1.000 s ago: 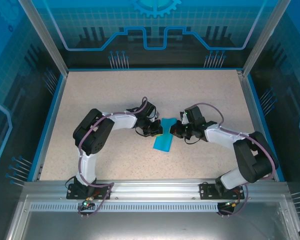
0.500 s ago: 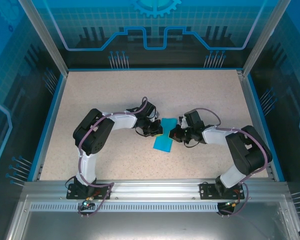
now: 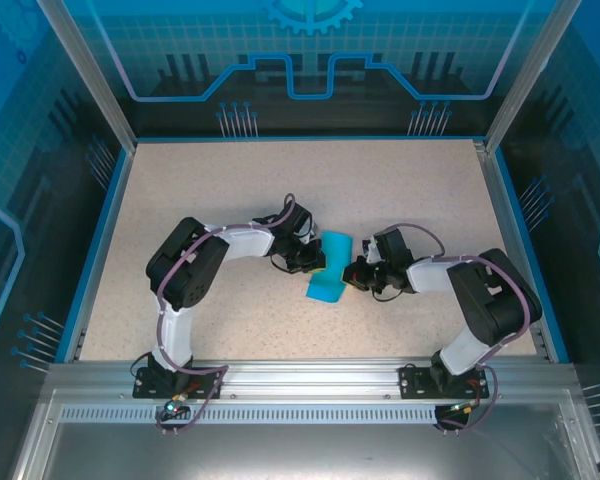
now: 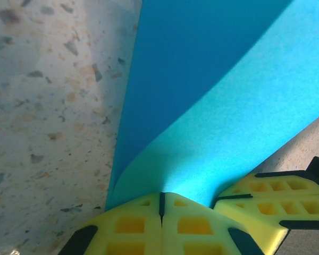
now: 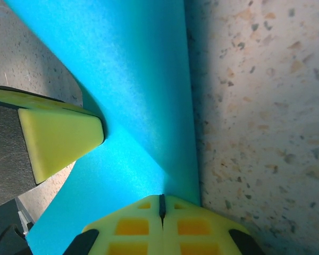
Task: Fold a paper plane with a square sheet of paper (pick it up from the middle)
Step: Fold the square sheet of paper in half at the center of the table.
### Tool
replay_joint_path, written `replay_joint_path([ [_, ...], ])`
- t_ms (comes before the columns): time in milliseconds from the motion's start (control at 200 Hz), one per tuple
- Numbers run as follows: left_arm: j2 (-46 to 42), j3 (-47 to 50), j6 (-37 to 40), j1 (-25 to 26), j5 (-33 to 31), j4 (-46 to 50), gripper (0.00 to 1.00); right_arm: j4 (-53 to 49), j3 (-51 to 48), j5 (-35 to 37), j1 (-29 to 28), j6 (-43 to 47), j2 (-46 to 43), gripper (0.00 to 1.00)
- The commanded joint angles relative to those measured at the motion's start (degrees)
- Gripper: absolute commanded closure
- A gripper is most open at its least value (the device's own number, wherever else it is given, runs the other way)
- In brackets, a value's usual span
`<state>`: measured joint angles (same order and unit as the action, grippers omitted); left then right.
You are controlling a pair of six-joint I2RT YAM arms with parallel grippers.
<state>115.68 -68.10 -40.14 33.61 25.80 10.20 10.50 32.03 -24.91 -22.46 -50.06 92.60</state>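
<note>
Both claws clamped shut on the square sheet of paper point(image 3: 332, 250), mid-worktop point(image 3: 210, 190): left claw point(image 4: 160, 197) on one edge, right claw point(image 5: 161, 202) opposite. Sheet arched, so I'd say mid-fold. Next: align the edges, press the crease flat.

Two robot arms, mine. My left arm point(image 3: 185, 268) and right arm point(image 3: 492, 300) each have bulky black joint housings joined by white links. Thin purplish-grey cables point(image 3: 425, 231) loop along them. Small black bases point(image 3: 155, 378) carry what look like tiny coloured lights. My left gripper point(image 3: 318, 263) and right gripper point(image 3: 352, 272) are black, with yellow fingertips point(image 4: 133, 226) moulded with square recesses.
</note>
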Motion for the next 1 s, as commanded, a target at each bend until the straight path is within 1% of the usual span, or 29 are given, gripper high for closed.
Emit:
replay_joint_path([
  [0, 3.2, 1.7, 1.3, 1.2, -2.8, 2.9, 1.00, -0.2, -1.0, -1.5, 0.5, 0.8, -2.8, 1.00],
  [110, 3.1, 1.7, 1.4, 1.2, -2.7, 3.0, 1.00, 2.1, -1.0, -4.0, -0.4, -0.3, -4.8, 1.00],
  [270, 3.0, 1.6, 1.5, 1.2, -2.8, 3.1, 1.00, 1.5, -2.1, -2.9, -1.4, -0.5, -4.0, 1.00],
  [405, 3.0, 1.5, 1.6, 1.2, -2.6, 3.1, 1.00, 3.8, -4.5, -3.1, -1.5, -0.5, -1.9, 1.00],
  [545, 2.9, 1.4, 1.7, 1.1, -2.7, 3.3, 1.00, 2.3, -5.2, -2.3, -1.6, 0.5, -1.2, 1.00],
  [630, 3.0, 1.2, 1.6, 1.1, -2.7, 3.3, 1.00, 0.1, -4.5, -2.6, -1.5, 1.1, -2.3, 1.00],
  [780, 3.0, 0.9, 1.8, 1.2, -2.8, 3.6, 1.00, -3.5, -2.6, -2.7, -2.4, 2.0, -7.3, 1.00],
  [880, 3.0, 0.8, 1.7, 1.2, -2.7, 3.6, 1.00, -1.7, -2.5, -3.5, -3.6, 0.6, -8.7, 1.00],
  [995, 3.0, 1.1, 1.7, 1.2, -2.7, 3.4, 1.00, -0.4, -3.1, -2.7, -4.6, -0.5, -7.4, 1.00],
])
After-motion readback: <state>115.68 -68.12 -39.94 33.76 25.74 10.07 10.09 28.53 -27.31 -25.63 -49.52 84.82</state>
